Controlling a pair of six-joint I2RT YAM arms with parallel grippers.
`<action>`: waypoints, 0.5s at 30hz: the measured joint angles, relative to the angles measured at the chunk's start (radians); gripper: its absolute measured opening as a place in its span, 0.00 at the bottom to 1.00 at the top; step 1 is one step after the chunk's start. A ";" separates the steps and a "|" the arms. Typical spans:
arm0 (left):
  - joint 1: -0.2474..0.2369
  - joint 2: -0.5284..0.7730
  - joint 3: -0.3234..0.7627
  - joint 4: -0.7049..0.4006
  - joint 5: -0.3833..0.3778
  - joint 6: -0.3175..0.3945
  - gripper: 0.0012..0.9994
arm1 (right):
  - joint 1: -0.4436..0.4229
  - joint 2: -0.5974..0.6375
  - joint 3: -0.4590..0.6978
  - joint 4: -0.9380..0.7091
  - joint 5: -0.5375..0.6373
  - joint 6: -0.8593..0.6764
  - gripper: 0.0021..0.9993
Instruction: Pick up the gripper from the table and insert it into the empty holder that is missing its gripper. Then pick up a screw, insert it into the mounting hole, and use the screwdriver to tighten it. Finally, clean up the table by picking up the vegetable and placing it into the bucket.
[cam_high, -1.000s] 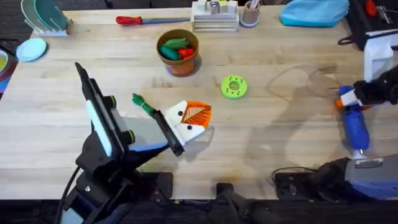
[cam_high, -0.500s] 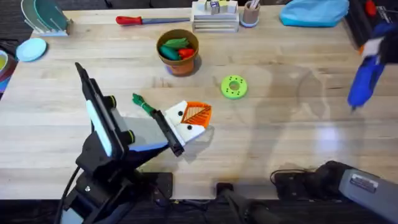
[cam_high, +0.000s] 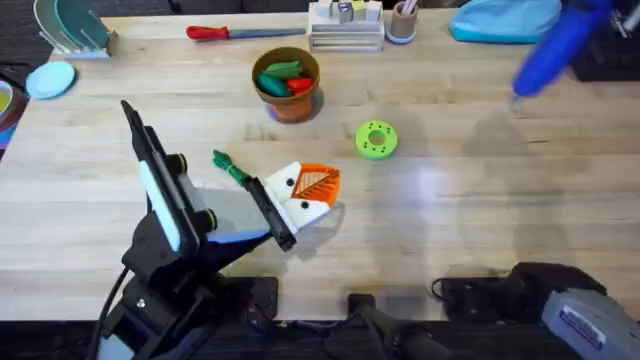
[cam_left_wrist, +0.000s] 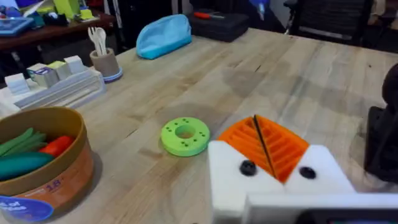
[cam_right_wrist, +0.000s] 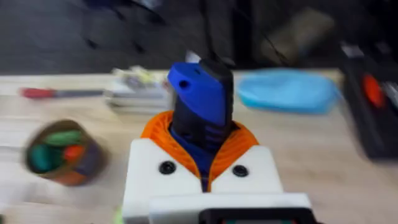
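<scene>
Table (cam_high: 450, 230): light wood, clutter along the far edge.

Left arm (cam_high: 165, 215): reaches in from lower left; left gripper (cam_high: 310, 190) sits low at the table's middle, white bases with orange ribbed pads (cam_left_wrist: 270, 144) nearly together, narrow gap, nothing between them.

Right gripper (cam_right_wrist: 204, 163): clamped on the screwdriver (cam_high: 553, 45), which is lifted off the table at the far right, tilted, tip pointing down toward the table. The right wrist view shows the blue body between the orange pads.

Bucket (cam_high: 287, 84): far centre-left, upright, green and red toy pieces inside.

Vegetable (cam_high: 230, 167): lies on the table just left of the left gripper, not in the bucket.

Red-handled screwdriver (cam_high: 228, 32): flat near the far edge, behind the bucket.

Green disc (cam_high: 376, 140): flat on the table, right of the bucket and beyond the left gripper.
</scene>
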 joint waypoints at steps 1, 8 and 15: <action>0.000 0.000 0.000 0.000 0.000 0.000 0.00 | 0.046 -0.017 -0.014 0.049 -0.003 0.016 0.02; 0.000 0.000 0.000 0.000 0.000 0.000 0.00 | 0.365 -0.095 -0.208 0.437 -0.018 0.134 0.02; 0.000 0.000 0.000 0.000 0.000 0.000 0.00 | 0.650 -0.050 -0.356 0.758 -0.030 0.183 0.02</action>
